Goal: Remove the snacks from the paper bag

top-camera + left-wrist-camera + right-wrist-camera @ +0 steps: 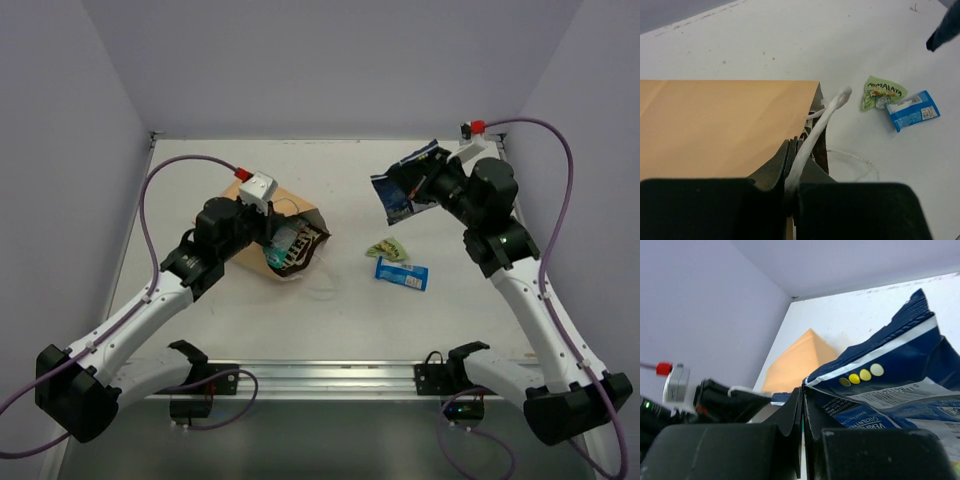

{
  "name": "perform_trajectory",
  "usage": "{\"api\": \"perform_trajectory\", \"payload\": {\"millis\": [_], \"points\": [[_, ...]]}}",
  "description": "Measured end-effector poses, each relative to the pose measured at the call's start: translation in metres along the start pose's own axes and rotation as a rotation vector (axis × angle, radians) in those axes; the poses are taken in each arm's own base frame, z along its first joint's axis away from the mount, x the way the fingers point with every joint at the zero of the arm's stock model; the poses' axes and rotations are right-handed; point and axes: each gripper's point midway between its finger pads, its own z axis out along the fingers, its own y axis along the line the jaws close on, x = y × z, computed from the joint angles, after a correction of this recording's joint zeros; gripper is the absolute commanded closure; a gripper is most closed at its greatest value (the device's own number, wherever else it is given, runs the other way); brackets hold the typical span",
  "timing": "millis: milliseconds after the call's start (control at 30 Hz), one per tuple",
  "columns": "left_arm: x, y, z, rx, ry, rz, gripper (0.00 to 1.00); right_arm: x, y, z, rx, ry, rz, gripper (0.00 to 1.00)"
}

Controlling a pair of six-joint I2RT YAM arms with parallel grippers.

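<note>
R gripper (425, 186) clamped on dark blue chip bag (399, 190), aloft far-right.
L gripper (792, 165) pinched tight on string handle (816, 131) of paper bag (725, 125); bag on its side, mouth facing R arm, teal-white packet (283, 245) in mouth.

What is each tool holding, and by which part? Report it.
Left tool pinches the tan kraft paper bag by its thin white string handle. Right tool clamps the glossy dark blue chip bag by one edge.

The paper bag (715, 125) is plain tan; its string handle (826, 117) white. The chip bag (890, 385) is dark blue with a white band and yellow dots. The green packet (882, 92) is lime; the blue-white packet (912, 111), at its four o'clock, as named. The bench (350, 330) is white.
</note>
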Motion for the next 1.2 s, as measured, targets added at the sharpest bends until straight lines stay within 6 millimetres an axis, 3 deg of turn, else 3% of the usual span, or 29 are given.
{"api": "perform_trajectory", "payload": {"millis": [133, 267, 367, 400, 433, 500, 600, 700, 833, 933, 1067, 1200], "points": [[0.014, -0.002, -0.001, 0.028, 0.030, 0.032, 1.00, -0.021, -0.021, 0.027, 0.044, -0.008, -0.003, 1.00], [0.017, -0.006, -0.005, 0.070, 0.032, 0.082, 1.00, -0.014, -0.057, 0.055, 0.076, 0.010, 0.024, 0.96], [0.016, -0.007, -0.011, 0.084, 0.027, 0.130, 1.00, 0.015, -0.103, 0.058, 0.152, 0.032, 0.065, 0.74], [0.016, -0.006, -0.014, 0.086, 0.029, 0.146, 1.00, 0.030, -0.121, 0.055, 0.197, 0.049, 0.083, 0.68], [0.016, -0.006, -0.017, 0.086, 0.030, 0.161, 1.00, 0.045, -0.140, 0.051, 0.244, 0.067, 0.100, 0.56], [0.014, -0.005, -0.023, 0.085, 0.027, 0.187, 1.00, 0.075, -0.173, 0.038, 0.344, 0.103, 0.130, 0.45], [0.014, -0.003, -0.030, 0.082, 0.029, 0.213, 1.00, 0.108, -0.189, 0.015, 0.409, 0.145, 0.147, 0.34], [0.015, -0.003, -0.033, 0.079, 0.034, 0.224, 1.00, 0.114, -0.168, 0.001, 0.378, 0.128, 0.116, 0.32], [0.015, -0.003, -0.034, 0.080, 0.042, 0.226, 1.00, 0.121, -0.095, -0.002, 0.184, 0.095, 0.084, 0.33], [0.011, -0.003, -0.035, 0.079, 0.043, 0.227, 1.00, 0.141, -0.042, 0.003, 0.041, 0.113, 0.116, 0.34], [0.005, -0.003, -0.037, 0.074, 0.041, 0.228, 1.00, 0.177, -0.001, 0.018, -0.053, 0.167, 0.153, 0.35], [-0.003, -0.003, -0.039, 0.069, 0.026, 0.224, 1.00, 0.225, 0.015, 0.043, -0.079, 0.250, 0.169, 0.35]]}}
